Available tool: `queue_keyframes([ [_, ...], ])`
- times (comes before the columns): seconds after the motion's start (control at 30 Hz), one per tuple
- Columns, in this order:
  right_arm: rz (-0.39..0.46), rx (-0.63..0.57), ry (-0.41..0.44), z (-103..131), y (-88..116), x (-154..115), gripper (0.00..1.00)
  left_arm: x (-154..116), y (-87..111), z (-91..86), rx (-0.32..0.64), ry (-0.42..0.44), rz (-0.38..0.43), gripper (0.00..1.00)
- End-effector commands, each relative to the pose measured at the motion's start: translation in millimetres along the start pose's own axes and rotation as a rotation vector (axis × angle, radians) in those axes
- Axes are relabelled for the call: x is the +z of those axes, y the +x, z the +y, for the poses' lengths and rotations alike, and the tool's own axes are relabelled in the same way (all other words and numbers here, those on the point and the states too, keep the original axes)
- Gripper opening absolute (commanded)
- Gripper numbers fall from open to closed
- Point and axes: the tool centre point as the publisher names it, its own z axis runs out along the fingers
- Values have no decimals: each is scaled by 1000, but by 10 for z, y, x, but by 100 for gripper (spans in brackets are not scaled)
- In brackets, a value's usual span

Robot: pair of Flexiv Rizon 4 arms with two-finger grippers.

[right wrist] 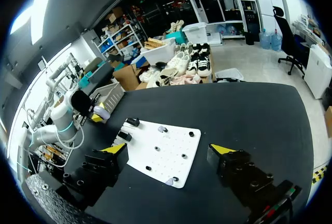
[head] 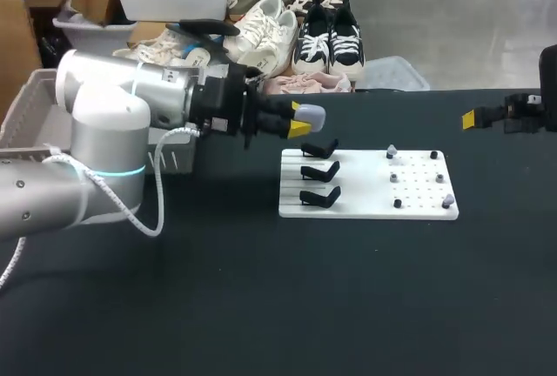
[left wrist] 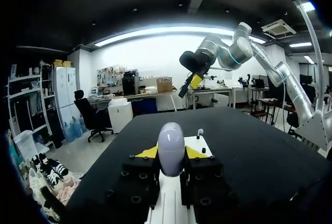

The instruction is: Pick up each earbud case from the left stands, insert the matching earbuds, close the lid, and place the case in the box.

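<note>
My left gripper (head: 301, 120) hangs above the table's back left, just behind the white board (head: 365, 198), shut on a lavender earbud case (head: 312, 117). In the left wrist view the closed case (left wrist: 171, 150) stands upright between the yellow fingertips (left wrist: 148, 153). Three black stands (head: 319, 171) on the board's left side carry no case. Small earbuds sit on pegs on the board's right side, two lavender ones (head: 392, 151). My right gripper (head: 474, 118) hovers open at the far right, well off the board (right wrist: 155, 159); between its fingers there is nothing.
A grey mesh basket (head: 24, 110) stands at the table's left edge, behind my left arm. Black tabletop surrounds the board on all sides.
</note>
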Motion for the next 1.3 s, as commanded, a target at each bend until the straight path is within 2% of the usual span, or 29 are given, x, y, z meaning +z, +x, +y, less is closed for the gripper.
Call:
queue_keyframes([
  [0.03, 0, 0, 0, 0, 0, 0, 100, -33, -87, -441, 0, -157, -21, 0],
  [0.47, 0, 0, 0, 0, 0, 0, 100, -48, -304, -653, -19, -152, -62, 0],
  [1.3, 0, 0, 0, 0, 0, 0, 100, -48, -304, -653, -19, -152, -62, 0],
])
